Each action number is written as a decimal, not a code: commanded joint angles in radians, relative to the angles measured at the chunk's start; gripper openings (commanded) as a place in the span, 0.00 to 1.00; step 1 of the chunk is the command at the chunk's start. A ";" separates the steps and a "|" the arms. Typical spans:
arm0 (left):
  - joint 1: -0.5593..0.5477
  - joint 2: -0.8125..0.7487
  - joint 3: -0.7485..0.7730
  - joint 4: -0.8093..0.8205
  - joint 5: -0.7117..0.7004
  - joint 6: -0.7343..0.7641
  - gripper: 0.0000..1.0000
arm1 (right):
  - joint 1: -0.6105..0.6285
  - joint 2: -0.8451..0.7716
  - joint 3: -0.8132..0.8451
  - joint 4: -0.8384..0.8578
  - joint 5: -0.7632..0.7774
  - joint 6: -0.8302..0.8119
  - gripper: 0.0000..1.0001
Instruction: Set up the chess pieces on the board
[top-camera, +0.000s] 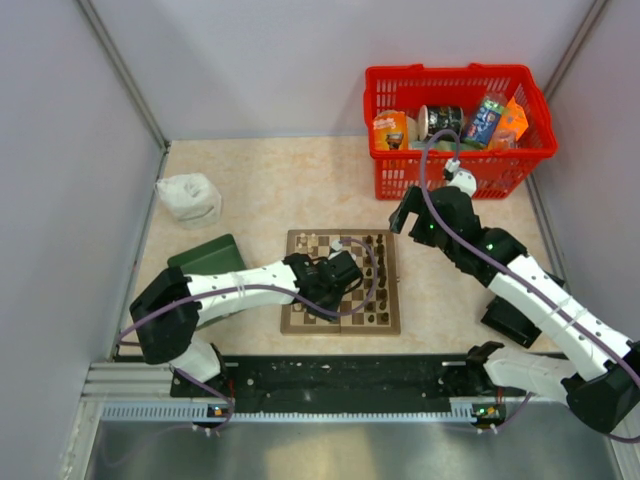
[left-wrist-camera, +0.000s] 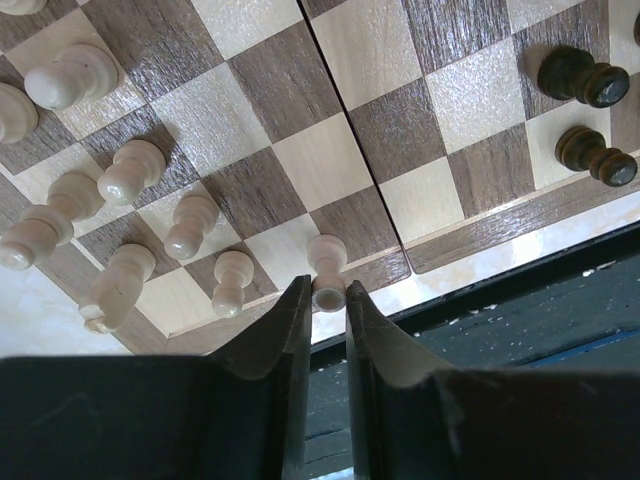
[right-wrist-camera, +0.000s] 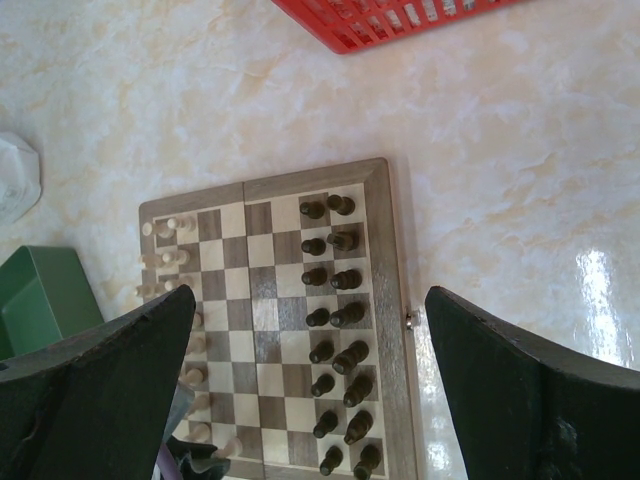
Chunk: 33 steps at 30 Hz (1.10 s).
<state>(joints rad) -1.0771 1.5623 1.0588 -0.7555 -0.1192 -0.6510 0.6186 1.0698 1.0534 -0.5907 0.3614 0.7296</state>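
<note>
Operator: While both arms stand over the table (top-camera: 260, 190), report the board and its position.

Unit: Item: the board (top-camera: 340, 328). It is square and wooden, with light tan and dark brown checks inside a brown border and a fold line down the middle. It lies flat on the table, just ahead of my bases, between my two arms.

Operator: Report the chess pieces.

Unit: The dark pieces (right-wrist-camera: 343, 279) stand upright in two files along one side of the board. The cream pieces (left-wrist-camera: 130, 170) stand along the opposite side. In the right wrist view my own finger hides part of that group, so I give no count. Each piece is smaller than one square.

Operator: State of the left jaws.

Unit: My left gripper (left-wrist-camera: 328, 290) is narrow. Its fingertips (left-wrist-camera: 295, 315) press on either side of one cream pawn (left-wrist-camera: 327, 255). That pawn sits on the edge row beside the fold line, at the side of the board that faces the black rail (left-wrist-camera: 520, 300).

Operator: State of the right jaws.

Unit: My right gripper (right-wrist-camera: 310, 300) is spread wide, with nothing between the fingers (right-wrist-camera: 500, 380). It hangs above the table, off the board's back right corner, well apart from every piece
</note>
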 joint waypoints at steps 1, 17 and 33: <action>-0.009 -0.007 0.030 0.016 0.001 0.011 0.17 | -0.008 0.002 0.002 0.029 -0.002 -0.004 0.99; -0.007 -0.228 0.067 -0.079 -0.114 -0.064 0.00 | -0.007 0.009 0.007 0.029 -0.013 -0.001 0.99; -0.007 -0.327 0.007 -0.237 -0.200 -0.297 0.00 | -0.008 0.015 -0.001 0.040 -0.030 -0.001 0.99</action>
<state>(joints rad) -1.0809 1.2778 1.0927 -0.9398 -0.3065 -0.8730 0.6186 1.0828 1.0534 -0.5831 0.3347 0.7296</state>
